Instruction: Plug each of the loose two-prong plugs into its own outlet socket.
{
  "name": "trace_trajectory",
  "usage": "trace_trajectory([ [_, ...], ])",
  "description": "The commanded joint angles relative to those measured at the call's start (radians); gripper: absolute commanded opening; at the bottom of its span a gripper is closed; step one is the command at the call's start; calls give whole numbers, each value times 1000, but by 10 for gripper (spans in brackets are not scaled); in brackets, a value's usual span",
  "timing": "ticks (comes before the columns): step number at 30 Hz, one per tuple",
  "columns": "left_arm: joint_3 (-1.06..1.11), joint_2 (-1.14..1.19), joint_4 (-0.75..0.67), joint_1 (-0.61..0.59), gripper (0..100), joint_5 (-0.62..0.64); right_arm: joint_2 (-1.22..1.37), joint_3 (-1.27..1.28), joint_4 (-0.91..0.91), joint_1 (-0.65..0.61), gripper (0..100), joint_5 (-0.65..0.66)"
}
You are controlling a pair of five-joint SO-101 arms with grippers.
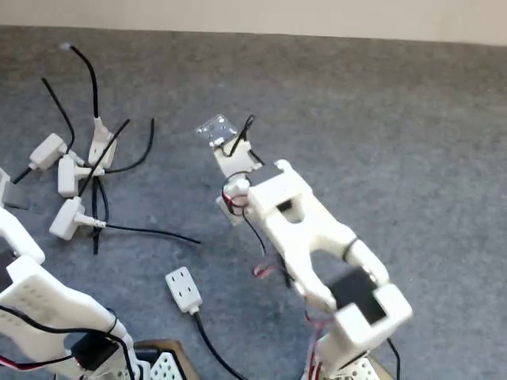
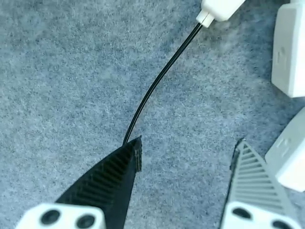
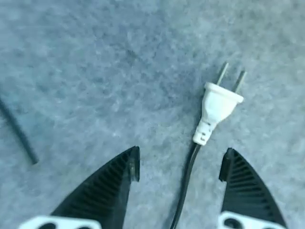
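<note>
A white two-prong plug [image 3: 218, 102] on a black cord lies flat on the grey carpet, prongs pointing away from my right gripper [image 3: 181, 160]. That gripper is open, and the cord runs between its fingers. In the high view the right gripper [image 1: 226, 138] hangs over the carpet's middle. My left gripper [image 2: 188, 148] is open just above the carpet with nothing between its fingers. A black cord [image 2: 157, 83] leads from its dark fingertip to a white plug body [image 2: 219, 7]. Two white blocks [image 2: 290, 47] lie beside it. A white outlet socket [image 1: 184, 289] lies near the front.
Several white plug and socket blocks [image 1: 70, 176] with tangled black cords [image 1: 99, 198] are heaped at the left of the carpet. The left arm [image 1: 32, 293] stands at the front left. Bare carpet stretches to the right and the back.
</note>
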Motion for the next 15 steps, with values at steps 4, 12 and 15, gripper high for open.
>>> trace_trajectory([
  [4,-5,-51,0,21,303,-5,205,-239,-19,64,266,9],
  [12,-5,-51,0,19,303,-5,282,-274,-19,84,113,8],
  [15,-5,-51,0,18,303,-5,283,-269,-16,84,4,6],
])
